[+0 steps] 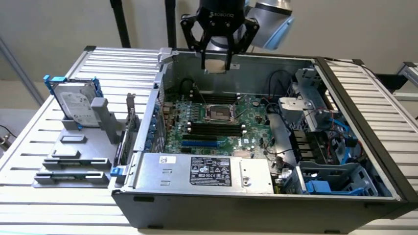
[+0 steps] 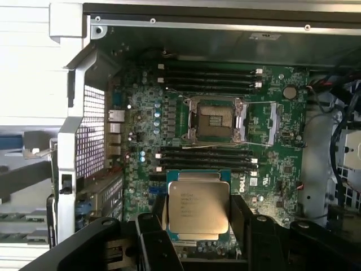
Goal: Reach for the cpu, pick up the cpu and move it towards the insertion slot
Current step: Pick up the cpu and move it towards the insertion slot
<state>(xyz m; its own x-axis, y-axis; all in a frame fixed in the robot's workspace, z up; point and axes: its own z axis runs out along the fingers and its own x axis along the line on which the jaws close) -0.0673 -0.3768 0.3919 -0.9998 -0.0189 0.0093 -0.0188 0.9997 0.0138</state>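
**Chip in my claw, socket ahead**

I have the cpu (image 2: 198,208) clamped between my two dark fingers (image 2: 151,237), one on each of its opposite edges, silver top facing my wrist camera. It rides flat and square, its printed face level with the motherboard (image 2: 271,164) under it.

My gripper (image 1: 216,62) hangs above the open computer case (image 1: 261,200), over the back wall, well clear of the board. In the exterior view the chip shows as a small pale edge at my fingertips.

The insertion slot (image 2: 214,119) is my landmark. In the wrist view the cpu sits apart from the slot, with a bank of long black memory slots (image 2: 206,158) lying between the two. In the exterior view the insertion slot (image 1: 220,113) lies almost directly below my claw, a little nearer the camera. The chip's edges run parallel to the slot's silvery frame, so I judge little twist is needed, mainly travel across and downwards.

The hard drive (image 1: 76,105) stands on the table outside the case, well apart from the slot.
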